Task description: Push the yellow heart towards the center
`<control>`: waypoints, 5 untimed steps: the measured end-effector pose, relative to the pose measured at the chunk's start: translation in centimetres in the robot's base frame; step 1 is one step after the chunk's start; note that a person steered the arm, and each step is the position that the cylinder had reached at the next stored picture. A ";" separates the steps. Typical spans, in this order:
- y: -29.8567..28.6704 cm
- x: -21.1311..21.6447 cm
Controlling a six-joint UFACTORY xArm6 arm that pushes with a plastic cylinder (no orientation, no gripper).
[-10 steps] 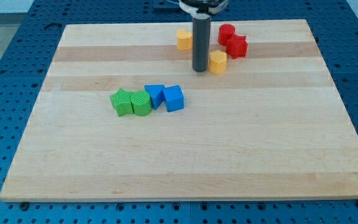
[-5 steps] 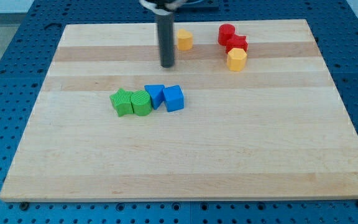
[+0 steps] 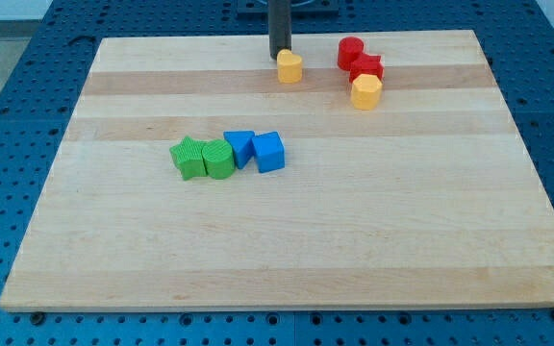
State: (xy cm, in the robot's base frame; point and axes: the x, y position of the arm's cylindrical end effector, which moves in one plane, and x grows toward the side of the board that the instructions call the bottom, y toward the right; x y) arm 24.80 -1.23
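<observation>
Eight blocks on the table (image 3: pixel 354 240). Yellow heart (image 3: pixel 289 66) sits near the view's top edge, slightly right of centre line. My tip (image 3: pixel 280 56) is just behind it toward the view's top, touching or nearly so, can't tell which. No end effector here, just the rod, grasping nothing. Yellow hexagon block (image 3: pixel 365 91) lies to the right, touching the red blocks (image 3: pixel 358 60). Mid-left row: green blocks (image 3: pixel 201 159) against a blue triangle (image 3: pixel 239 147) and a blue cube (image 3: pixel 269 152).

A pale wooden board (image 3: pixel 287 240) with lighter and darker strips lies on a blue perforated table (image 3: pixel 8 115).
</observation>
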 end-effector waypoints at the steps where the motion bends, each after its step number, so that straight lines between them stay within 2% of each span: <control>1: 0.0 3.0; 3: 0.0 9.5; 4: -0.4 10.5; 5: -2.4 8.9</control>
